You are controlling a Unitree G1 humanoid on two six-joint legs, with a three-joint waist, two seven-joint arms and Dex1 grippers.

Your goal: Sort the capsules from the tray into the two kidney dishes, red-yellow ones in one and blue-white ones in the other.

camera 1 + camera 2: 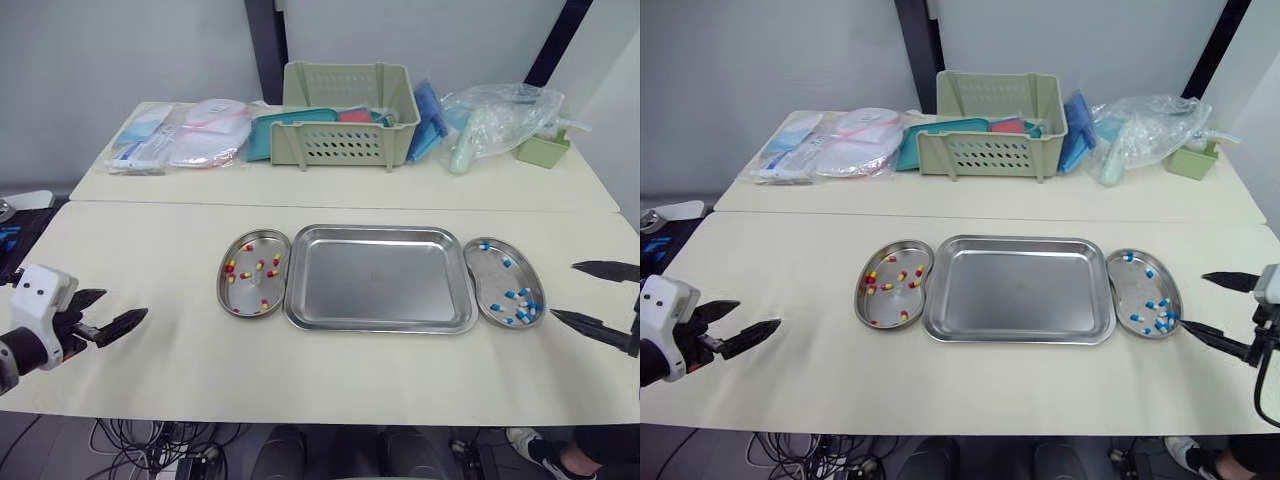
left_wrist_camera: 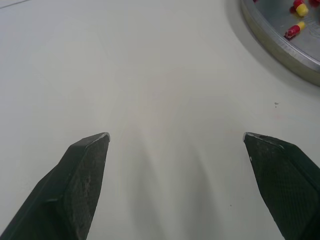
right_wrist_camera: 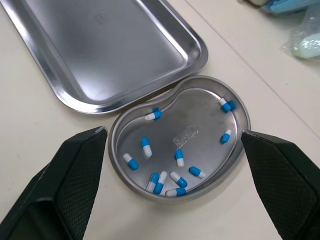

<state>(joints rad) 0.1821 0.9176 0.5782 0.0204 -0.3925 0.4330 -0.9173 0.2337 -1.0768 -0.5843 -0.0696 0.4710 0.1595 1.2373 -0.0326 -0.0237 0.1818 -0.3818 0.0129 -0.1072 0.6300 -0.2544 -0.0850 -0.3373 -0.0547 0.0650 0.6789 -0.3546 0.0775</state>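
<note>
Steel tray (image 1: pixel 380 280) sits mid-worktop (image 1: pixel 300 370) with a kidney dish touching it on each side. The left kidney dish (image 1: pixel 250 292) at the tray's 9 o'clock holds the red-yellow capsules (image 1: pixel 245 275), and the right kidney dish (image 1: pixel 493 275) at its 3 o'clock holds the blue-white capsules (image 1: pixel 510 294), mostly bunched toward its near end. Every capsule I can spot is in one of the dishes. The left gripper (image 1: pixel 126 304) hangs over bare worktop at roughly 8 o'clock from the left dish, well apart from it, jaws spread wide with nothing between them. The right gripper (image 1: pixel 562 290) is at about 3 o'clock from the right dish, jaws also wide open and holding nothing, and its nearer fingertip is just beside that dish's rim. Out at 12 o'clock on the far worktop there's a pale green basket (image 1: pixel 347 115) with bagged supplies on both sides of it.
</note>
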